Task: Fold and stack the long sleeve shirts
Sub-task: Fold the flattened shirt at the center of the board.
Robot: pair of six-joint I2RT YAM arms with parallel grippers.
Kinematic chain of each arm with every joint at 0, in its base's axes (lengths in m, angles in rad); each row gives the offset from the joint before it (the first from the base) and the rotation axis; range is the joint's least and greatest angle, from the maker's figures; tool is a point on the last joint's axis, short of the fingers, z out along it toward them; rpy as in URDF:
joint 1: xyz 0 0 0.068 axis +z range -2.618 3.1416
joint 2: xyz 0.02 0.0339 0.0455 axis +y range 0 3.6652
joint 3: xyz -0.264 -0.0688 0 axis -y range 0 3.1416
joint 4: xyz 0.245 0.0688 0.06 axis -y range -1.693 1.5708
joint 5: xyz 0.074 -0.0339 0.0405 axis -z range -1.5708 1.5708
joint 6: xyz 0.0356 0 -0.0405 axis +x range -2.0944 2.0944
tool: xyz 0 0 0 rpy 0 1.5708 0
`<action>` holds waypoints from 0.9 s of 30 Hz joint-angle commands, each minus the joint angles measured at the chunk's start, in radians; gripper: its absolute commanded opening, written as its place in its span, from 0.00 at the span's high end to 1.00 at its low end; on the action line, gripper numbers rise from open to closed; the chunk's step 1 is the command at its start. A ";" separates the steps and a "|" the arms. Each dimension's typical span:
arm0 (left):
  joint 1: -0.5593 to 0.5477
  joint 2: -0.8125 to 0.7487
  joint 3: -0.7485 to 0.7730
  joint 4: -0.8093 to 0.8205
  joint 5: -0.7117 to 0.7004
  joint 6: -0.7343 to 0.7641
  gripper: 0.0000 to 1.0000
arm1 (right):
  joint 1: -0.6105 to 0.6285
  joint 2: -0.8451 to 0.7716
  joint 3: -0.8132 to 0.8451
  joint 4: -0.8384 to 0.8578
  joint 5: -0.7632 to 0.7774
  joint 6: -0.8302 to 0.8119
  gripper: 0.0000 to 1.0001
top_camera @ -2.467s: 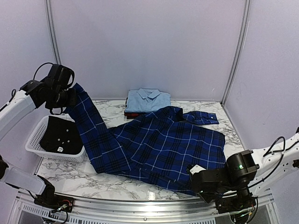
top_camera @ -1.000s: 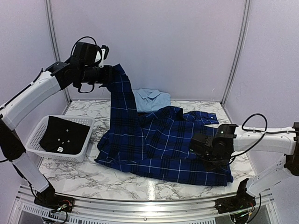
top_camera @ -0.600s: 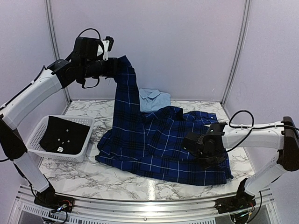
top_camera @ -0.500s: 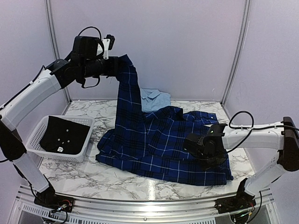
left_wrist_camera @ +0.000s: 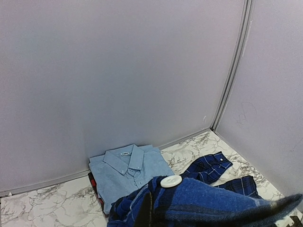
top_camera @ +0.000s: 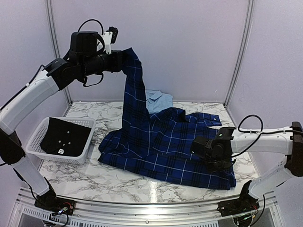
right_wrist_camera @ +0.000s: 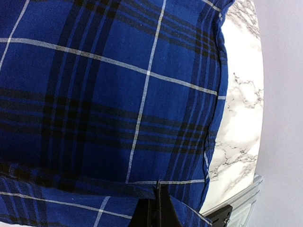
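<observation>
A: What is seen on the marble table [top_camera: 118, 182]?

B: Most of it is covered by the navy plaid shirt [top_camera: 161, 146], spread across the middle and right. One sleeve is lifted high above the table's left half.

A: By what is it lifted?

B: It is held by the left gripper [top_camera: 120, 61], whose fingers are closed on the cloth. A white button [left_wrist_camera: 170, 181] is seen on the cloth in the left wrist view.

A: And on the left?

B: A white slotted basket [top_camera: 35, 142] is set there, with a dark garment [top_camera: 64, 137] inside.

A: Where are the other shirts found?

B: The light blue shirt [left_wrist_camera: 130, 170] is laid folded at the back wall, on top of the red-and-black shirt [left_wrist_camera: 94, 182], of which only an edge is shown.

A: And the right gripper [right_wrist_camera: 158, 196]?

B: It is clamped on a folded edge of the navy plaid shirt, low over its near right part.
</observation>
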 commanded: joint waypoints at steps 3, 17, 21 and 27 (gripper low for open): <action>-0.007 0.020 0.032 0.055 -0.024 0.014 1.00 | -0.037 0.027 0.012 0.030 0.015 0.001 0.92; -0.022 0.094 0.002 0.058 -0.045 -0.015 1.00 | -0.014 -0.138 0.125 0.158 -0.089 -0.066 0.64; -0.037 0.103 -0.003 0.043 -0.029 -0.014 1.00 | 0.027 -0.174 0.090 0.367 -0.206 -0.092 0.67; -0.103 0.048 -0.112 0.001 -0.056 -0.044 1.00 | 0.032 -0.206 0.072 0.542 -0.234 -0.141 0.66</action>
